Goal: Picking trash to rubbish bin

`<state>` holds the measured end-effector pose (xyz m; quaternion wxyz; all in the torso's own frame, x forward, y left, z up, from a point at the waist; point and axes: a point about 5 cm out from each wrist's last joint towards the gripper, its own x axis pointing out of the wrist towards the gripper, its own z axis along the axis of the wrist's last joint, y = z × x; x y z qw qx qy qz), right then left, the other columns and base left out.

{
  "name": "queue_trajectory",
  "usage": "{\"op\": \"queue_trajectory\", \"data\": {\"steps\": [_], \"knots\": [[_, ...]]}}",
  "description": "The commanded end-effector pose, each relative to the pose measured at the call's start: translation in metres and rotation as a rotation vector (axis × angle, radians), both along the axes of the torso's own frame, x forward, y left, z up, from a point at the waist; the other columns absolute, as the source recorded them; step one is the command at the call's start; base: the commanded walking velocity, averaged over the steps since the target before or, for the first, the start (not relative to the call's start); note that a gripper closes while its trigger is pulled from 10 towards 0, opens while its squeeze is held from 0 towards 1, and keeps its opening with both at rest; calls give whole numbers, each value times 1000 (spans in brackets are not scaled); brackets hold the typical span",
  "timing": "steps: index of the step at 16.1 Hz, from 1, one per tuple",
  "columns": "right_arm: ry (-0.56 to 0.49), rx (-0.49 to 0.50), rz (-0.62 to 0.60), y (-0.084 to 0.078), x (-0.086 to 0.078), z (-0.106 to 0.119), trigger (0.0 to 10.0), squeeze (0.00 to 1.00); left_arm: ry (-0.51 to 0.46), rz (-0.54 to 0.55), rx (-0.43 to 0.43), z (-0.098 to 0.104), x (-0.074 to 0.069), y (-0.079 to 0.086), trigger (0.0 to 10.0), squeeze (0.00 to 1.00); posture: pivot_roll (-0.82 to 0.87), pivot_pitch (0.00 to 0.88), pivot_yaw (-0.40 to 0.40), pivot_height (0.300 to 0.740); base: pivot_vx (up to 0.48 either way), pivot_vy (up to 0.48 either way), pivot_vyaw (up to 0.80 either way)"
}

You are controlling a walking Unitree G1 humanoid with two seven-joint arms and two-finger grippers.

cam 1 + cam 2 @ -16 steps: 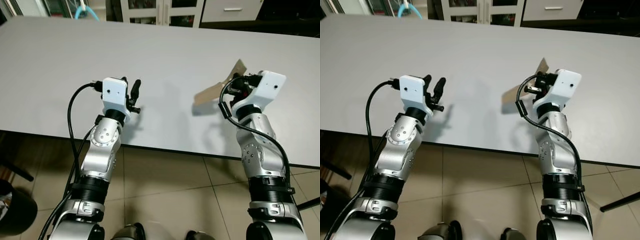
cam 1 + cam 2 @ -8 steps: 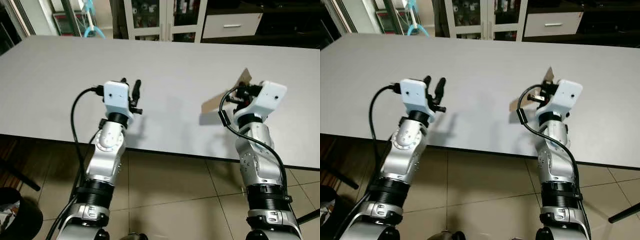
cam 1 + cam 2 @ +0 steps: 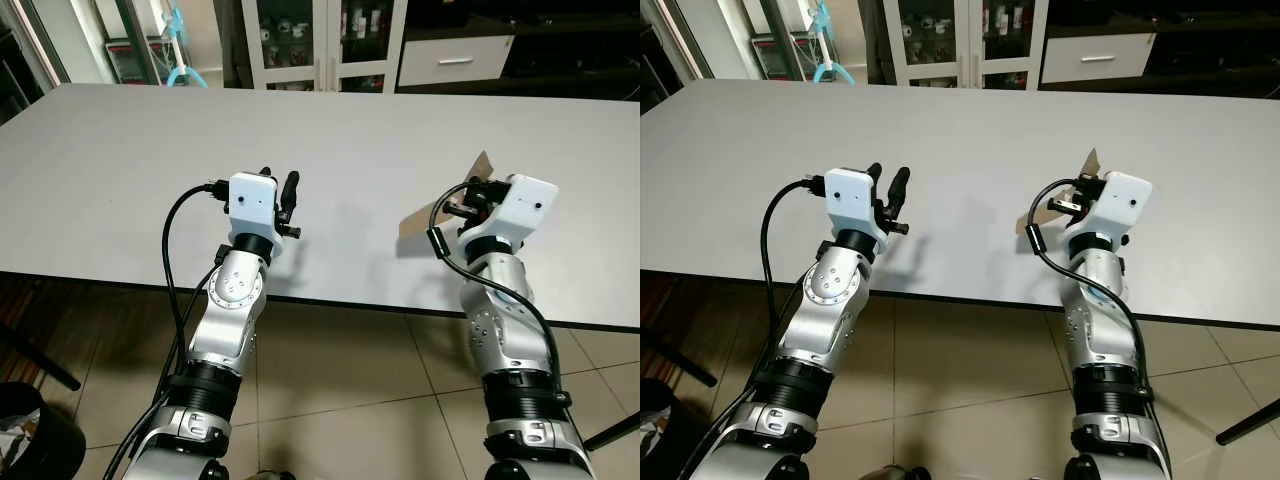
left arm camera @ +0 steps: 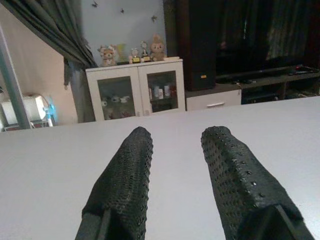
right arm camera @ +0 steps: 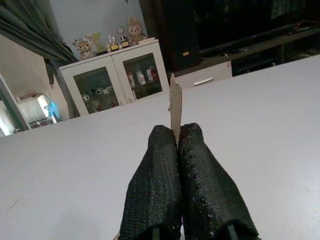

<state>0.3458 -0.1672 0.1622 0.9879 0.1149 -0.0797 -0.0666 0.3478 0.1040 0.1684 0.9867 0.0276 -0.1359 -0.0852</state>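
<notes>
Right gripper raised above the near edge of the wide grey-white matte table. Its two black textured fingers are pressed together, pinching a thin flat piece of brown cardboard. The cardboard stands edge-on between the fingertips and sticks out past them, away from the wrist. Seen from the head, the same scrap reads as a tan, angular strip held clear of the tabletop, casting a shadow on the surface below it.

Left gripper also lifted over the table's near edge, well apart from the right one. Its fingers are spread with a clear gap between them; nothing sits in the gap, only bare tabletop shows beyond. From the head view the left gripper points up and forward, with a black cable looping off the white wrist housing.

Beyond the fingertips of both grippers, past the far edge of the table: a white cabinet with glass doors with small plush figures on top, and a dark unit with a white drawer beside it. Tiled beige floor below the arms. A round black bin lies on the floor at the lower left, by the left arm's base.
</notes>
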Motion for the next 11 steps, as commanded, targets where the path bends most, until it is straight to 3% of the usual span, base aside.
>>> {"op": "queue_trajectory", "data": {"steps": [1,11], "knots": [[1,-8,3,5,0,0,10000,0,-1,25,6,-1,0,1,10000,0,-68,0,60,740,0,0,0],[16,-6,24,14,1,-3,10000,0,11,31,-17,-5,-3,-2,10000,0,-56,12,49,740,0,0,0]]}}
